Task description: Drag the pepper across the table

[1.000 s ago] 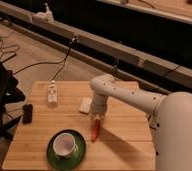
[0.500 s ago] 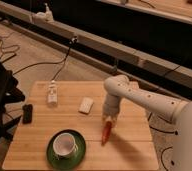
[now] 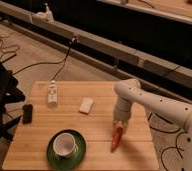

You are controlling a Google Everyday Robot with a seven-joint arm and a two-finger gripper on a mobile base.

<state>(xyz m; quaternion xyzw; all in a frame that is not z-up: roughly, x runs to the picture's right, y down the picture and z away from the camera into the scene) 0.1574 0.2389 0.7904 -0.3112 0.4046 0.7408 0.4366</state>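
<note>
Looking down from the one camera view, we have the square light-wood desk (image 3: 89, 125) filling the lower half of the shot, and the white arm (image 3: 154, 102) sweeps in from the right edge and bends down over the desk's right side. At its tip, the claw (image 3: 120, 124) points down at a slant, right on the upper end of the pepper (image 3: 116, 138). That claw is pinching the pepper. The pepper itself is orange-red and slender, held tilted over the desk's right portion, near the front edge, with its lower tip angled toward the front.

Over to the left, near the front, sits a green saucer (image 3: 53, 155) with a white cup (image 3: 65, 144) on it, well apart from the pepper. Near the middle of the desk lies a small white flat block (image 3: 86, 105). At the back left stands a small white bottle-like item (image 3: 52, 93), and by the left edge a small black rectangular item (image 3: 27, 113) lies flat. Behind the desk, cables (image 3: 39, 65) trail across the floor.
</note>
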